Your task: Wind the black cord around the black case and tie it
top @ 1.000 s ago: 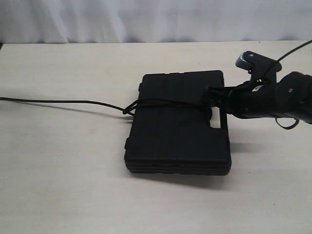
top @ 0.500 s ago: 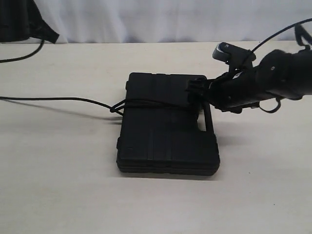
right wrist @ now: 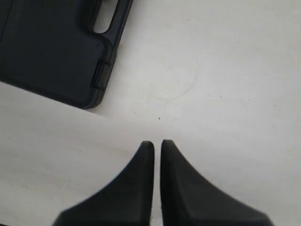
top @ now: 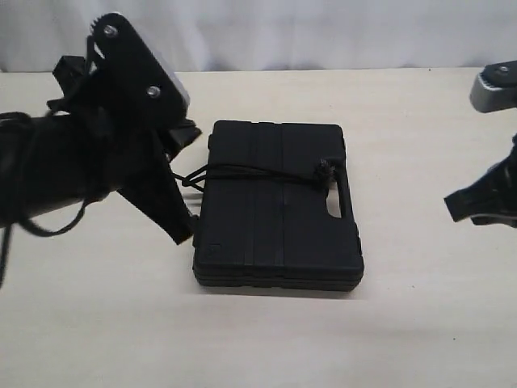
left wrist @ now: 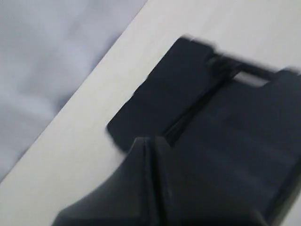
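Right fingers [right wrist: 143, 160] are drawing away from the black case [top: 275, 218], clenched empty; left fingers [left wrist: 138, 155], also clenched, are closing in beside the black cord [top: 258, 170] crossing it.

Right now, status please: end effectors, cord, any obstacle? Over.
Left end effector shut by black case edge, not gripping black cord. Right end effector shut, empty, beside case. Cord lies across case. No obstacle seen.

Plain cream table [top: 266, 347]; black case [top: 275, 226] with lengthwise grooves; black cord [top: 250, 168]; grey-white backdrop [top: 323, 32]; left gripper [left wrist: 150, 143], right gripper [right wrist: 156, 143] black.
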Available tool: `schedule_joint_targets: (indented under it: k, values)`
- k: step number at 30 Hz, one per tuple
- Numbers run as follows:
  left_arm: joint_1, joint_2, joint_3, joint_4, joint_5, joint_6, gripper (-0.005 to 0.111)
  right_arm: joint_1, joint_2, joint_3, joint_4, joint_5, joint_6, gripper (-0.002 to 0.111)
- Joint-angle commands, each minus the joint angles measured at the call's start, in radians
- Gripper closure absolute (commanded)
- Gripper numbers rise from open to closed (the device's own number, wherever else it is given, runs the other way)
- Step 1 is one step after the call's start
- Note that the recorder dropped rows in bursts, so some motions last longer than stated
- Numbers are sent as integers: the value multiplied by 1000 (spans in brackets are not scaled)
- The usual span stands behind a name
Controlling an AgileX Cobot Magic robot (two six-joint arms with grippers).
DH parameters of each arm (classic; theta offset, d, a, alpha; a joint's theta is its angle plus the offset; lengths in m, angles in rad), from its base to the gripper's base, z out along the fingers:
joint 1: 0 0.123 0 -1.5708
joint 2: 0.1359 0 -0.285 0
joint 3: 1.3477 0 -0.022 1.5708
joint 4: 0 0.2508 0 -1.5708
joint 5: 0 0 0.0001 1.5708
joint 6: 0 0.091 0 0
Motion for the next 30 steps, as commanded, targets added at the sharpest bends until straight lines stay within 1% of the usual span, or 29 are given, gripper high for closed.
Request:
schedule_joint_targets:
  k: [1,2,4,5,6,7,8,9,10,11,13,15,17,18,19,22,25,30]
  values:
    - [30,-135,15,5,263,-137,107,-2,-127,65,1,36,0,104]
    - [41,-156,15,5,324,-171,107,-2,-151,78,1,49,0,104]
    - [61,-178,15,5,492,-220,107,-2,-189,99,4,73,0,104]
    - [74,-178,15,20,619,-253,107,-2,-210,110,7,85,0,104]
    - [92,-176,12,78,751,-305,107,-2,-229,119,7,96,0,104]
    - [109,-167,9,140,840,-362,107,-2,-244,125,7,103,0,104]
    - [134,-152,-1,241,927,-460,107,-2,-257,130,7,111,0,104]
    - [160,-136,-13,371,972,-585,107,-2,-271,134,7,120,0,104]
    - [181,-122,-26,496,981,-746,107,-2,-281,134,7,130,0,104]
    - [207,-103,-38,685,976,-943,107,-2,-292,134,12,140,0,104]
    - [253,-65,-65,1141,937,-1334,107,-2,-310,134,37,147,0,104]
    - [303,-43,-86,1586,895,-1849,107,-2,-328,134,71,144,0,104]
    - [343,-49,-86,1864,873,-2239,107,-2,-346,134,94,126,-8,104]
    - [347,-64,-86,1949,877,-2364,107,-2,-358,135,107,119,-8,104]
    - [347,-82,-76,1989,870,-2420,107,-2,-370,135,111,108,-8,104]
    - [347,-215,-9,1989,802,-2438,107,-2,-434,137,103,58,0,104]
    - [347,-437,77,1944,711,-2444,107,-2,-521,168,98,-37,-18,104]
    - [347,-810,247,1946,547,-2434,107,-2,-714,280,98,-244,-140,104]
